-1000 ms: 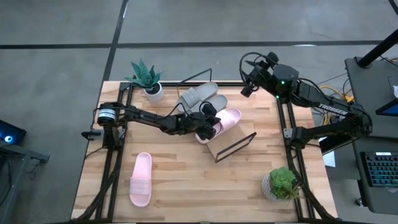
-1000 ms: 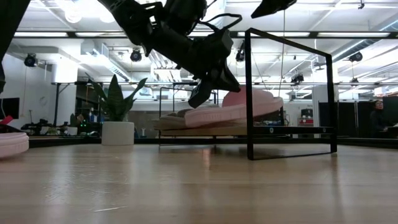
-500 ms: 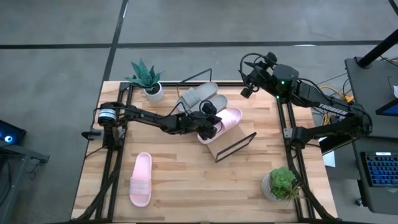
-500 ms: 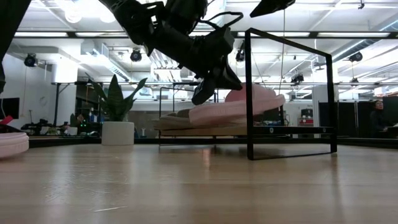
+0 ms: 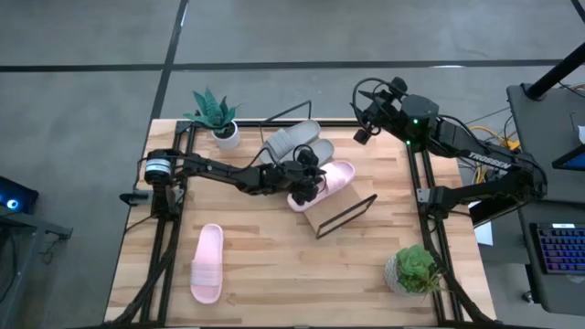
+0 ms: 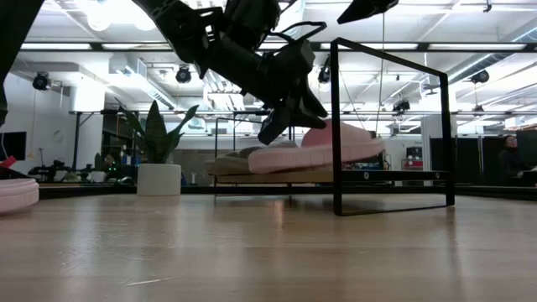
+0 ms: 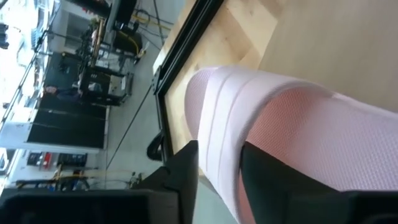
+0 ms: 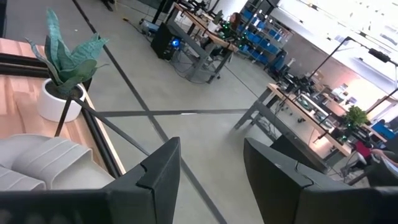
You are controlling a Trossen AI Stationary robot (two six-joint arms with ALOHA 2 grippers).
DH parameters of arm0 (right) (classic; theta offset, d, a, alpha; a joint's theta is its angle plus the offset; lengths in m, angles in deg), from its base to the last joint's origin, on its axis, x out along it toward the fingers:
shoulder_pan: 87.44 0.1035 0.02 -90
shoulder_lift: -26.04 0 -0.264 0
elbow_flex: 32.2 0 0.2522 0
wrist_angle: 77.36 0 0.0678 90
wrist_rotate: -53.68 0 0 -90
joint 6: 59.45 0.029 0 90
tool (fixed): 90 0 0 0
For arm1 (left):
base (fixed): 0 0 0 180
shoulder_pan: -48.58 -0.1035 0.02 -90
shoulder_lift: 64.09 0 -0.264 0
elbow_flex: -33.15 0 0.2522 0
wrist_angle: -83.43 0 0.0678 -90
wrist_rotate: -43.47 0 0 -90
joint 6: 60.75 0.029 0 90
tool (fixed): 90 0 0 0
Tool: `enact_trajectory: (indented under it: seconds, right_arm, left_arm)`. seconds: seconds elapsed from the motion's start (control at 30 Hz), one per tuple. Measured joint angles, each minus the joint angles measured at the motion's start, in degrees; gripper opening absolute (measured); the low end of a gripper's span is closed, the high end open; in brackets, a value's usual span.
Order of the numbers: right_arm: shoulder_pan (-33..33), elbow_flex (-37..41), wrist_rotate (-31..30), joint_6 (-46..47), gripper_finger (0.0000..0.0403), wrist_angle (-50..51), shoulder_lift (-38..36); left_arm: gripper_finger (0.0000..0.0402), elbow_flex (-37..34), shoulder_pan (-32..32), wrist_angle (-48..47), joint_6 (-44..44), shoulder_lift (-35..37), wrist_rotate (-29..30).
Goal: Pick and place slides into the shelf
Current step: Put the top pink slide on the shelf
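Note:
A pale pink slide (image 5: 331, 176) lies slanted on the shelf (image 5: 336, 214), a light-wood board in a black wire frame (image 6: 336, 126). My left gripper (image 5: 305, 186) reaches in from the table's left and is opening at that slide's strap. Two grey slides (image 5: 291, 137) (image 5: 316, 151) lie side by side on the shelf's far part. A second pink slide (image 5: 207, 262) lies flat on its sole on the table at the near left. My right gripper (image 5: 364, 129) hangs open above the table's far right corner, with nothing between its fingers (image 8: 155, 177). My left gripper has its fingers parted around the side of the pink slide's strap, with one finger (image 7: 186, 174) outside it and the other (image 7: 273, 183) inside. The fingers come slanting down from the table's left. The slide (image 6: 327, 148) lies tilted on the shelf, strap end higher.
A potted plant (image 5: 215, 114) stands at the far left corner and another (image 5: 416, 270) at the near right. The wire frame's upright loop (image 5: 352, 212) stands at the shelf's near right side. Bare tabletop lies between the shelf and the near edge.
The pink slide has sunk a little onto the shelf; its strap end sits lower than half a second ago. My left gripper has stayed where it was and rolled slightly. My right arm has kept still.

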Motion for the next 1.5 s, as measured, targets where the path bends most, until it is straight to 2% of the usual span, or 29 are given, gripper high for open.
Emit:
enact_trajectory:
  seconds: [0.2, 0.37, 0.77, 0.93, 1.17, 1.33, 1.5]
  right_arm:
    - [0.01, 0.0, -0.02, 0.0, 0.0166, 1.26, 0.0]
    - [0.0, 0.0, -0.02, 0.0, 0.0166, 1.33, 0.0]
    - [0.0, 0.0, -0.02, 0.06, 0.0166, 1.33, 0.0]
    - [0.0, 0.0, -0.02, 0.42, 0.0166, 1.36, 0.0]
    - [0.01, 0.0, -0.02, 0.43, 0.0166, 1.38, 0.0]
    - [0.0, 0.0, -0.02, 0.44, 0.0166, 2.03, 0.0]
    - [0.01, 0.0, -0.02, 0.44, 0.0166, 2.3, 0.0]
  left_arm:
    - [0.0148, 0.0, -0.11, -0.02, 0.04, 0.0, -0.39]
    - [0.0174, 0.15, -0.11, -3.62, -0.1, -0.01, -0.2]
    - [0.018, 0.2, -0.09, -6.42, 0.37, 0.33, 0.08]
    - [0.018, 0.2, -0.34, -6.37, 0.15, 0.33, -1.63]
    - [0.0138, 0.9, -0.67, -5.49, 0.22, 0.07, -3.21]
    - [0.0092, 0.98, -1.27, -5.85, 0.2, 0.0, -8.04]
    - [0.0056, 0.98, -1.31, -5.91, 0.17, -0.01, -8.14]
